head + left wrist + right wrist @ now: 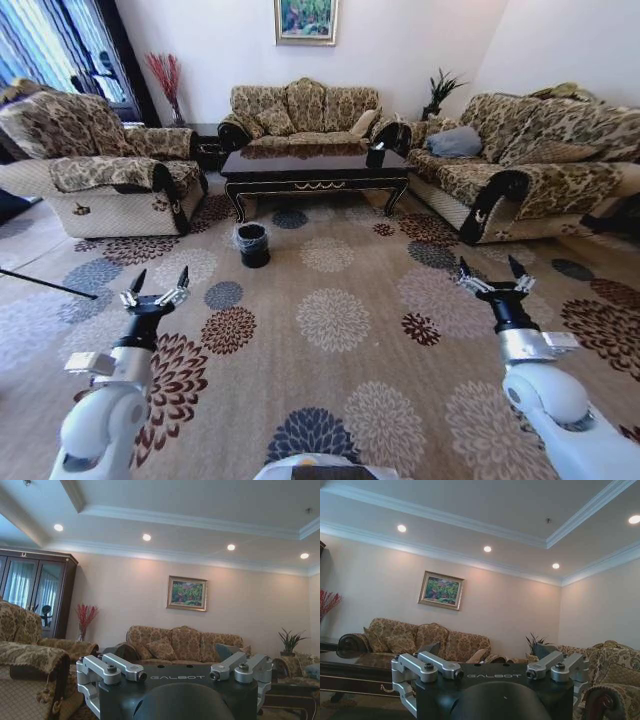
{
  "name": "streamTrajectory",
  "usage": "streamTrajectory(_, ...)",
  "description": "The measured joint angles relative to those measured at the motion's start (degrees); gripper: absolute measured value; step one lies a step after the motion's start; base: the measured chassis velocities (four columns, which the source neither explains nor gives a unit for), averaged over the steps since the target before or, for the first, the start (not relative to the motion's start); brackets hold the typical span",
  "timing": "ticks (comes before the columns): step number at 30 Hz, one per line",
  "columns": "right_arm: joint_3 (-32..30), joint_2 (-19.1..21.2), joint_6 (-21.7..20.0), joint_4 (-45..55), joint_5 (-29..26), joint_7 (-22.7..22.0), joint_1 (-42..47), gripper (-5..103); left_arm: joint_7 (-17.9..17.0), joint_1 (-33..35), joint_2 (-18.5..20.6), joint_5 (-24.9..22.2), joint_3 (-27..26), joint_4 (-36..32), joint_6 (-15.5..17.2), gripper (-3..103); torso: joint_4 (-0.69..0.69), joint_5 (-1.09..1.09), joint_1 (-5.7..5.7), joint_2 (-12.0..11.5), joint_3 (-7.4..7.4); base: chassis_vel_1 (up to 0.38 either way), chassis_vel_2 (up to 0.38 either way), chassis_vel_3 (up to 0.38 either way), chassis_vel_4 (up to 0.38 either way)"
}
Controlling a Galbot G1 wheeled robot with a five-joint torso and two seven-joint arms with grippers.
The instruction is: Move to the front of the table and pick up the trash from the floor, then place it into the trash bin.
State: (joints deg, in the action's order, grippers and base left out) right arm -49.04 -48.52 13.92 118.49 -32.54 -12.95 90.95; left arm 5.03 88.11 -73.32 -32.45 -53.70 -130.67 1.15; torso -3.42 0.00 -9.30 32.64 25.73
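Glossy dark wood marks the coffee table (315, 166) at the far end of the room, standing lengthwise in front of the middle sofa (300, 112), gold scrollwork catching the light along its apron. Just off its near left corner, down on the floral carpet (335, 320), sits the small round black trash bin (252, 244) with a clear bag folded over its rim. No litter can be made out on the floor from this far back.

Both arms are up and level, well short of the table. The left gripper (159, 282) hangs at the near left, fingers spread wide with nothing between them; the bin lies ahead of it and a little to its right, well apart. The right gripper (494, 270) hovers at the near right, fingers also splayed and empty, with the table far ahead and to its left.

An armchair (100, 165) flanks the table on the left, a long sofa (530, 165) on the right. A small dark box (375, 156) rests on the tabletop's right end. A framed painting (187, 593) hangs on the far wall.
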Motion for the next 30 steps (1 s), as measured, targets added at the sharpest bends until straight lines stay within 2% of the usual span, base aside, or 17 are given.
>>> streamTrajectory(10, -0.3, 0.2, -0.4, 1.2, 0.1, -0.5, 1.2, 100, 0.1, 1.0, -1.3, 1.3, 0.3, -0.3, -0.9, 100, 0.0, 0.0, -0.9, 2.3, 1.43, 0.0, 0.0, 0.0, 0.0)
streamTrajectory(15, -1.6, 0.1, -2.0, 2.5, 0.4, -0.7, 2.9, 100, 0.1, 1.6, -1.3, 1.5, -0.3, -0.9, -1.2, 100, 0.0, -0.01, -1.41, 3.5, 2.07, 0.0, 0.0, 0.0, 0.0)
streamTrajectory(20, -4.3, 0.5, -4.2, 5.3, 0.3, 2.5, 5.3, 100, 0.2, 2.5, -1.7, 2.1, -1.1, -2.2, -1.6, 100, 0.0, -0.02, -1.99, 5.0, 2.99, 0.0, 0.0, 0.0, 0.0)
streamTrajectory(30, -5.2, 0.8, -5.2, 6.9, -0.9, 4.7, 5.6, 100, 0.3, 3.0, -2.2, 1.0, -2.3, -0.9, -2.2, 100, 0.0, -0.01, -3.05, 7.4, 4.37, 0.0, 0.0, 0.0, 0.0)
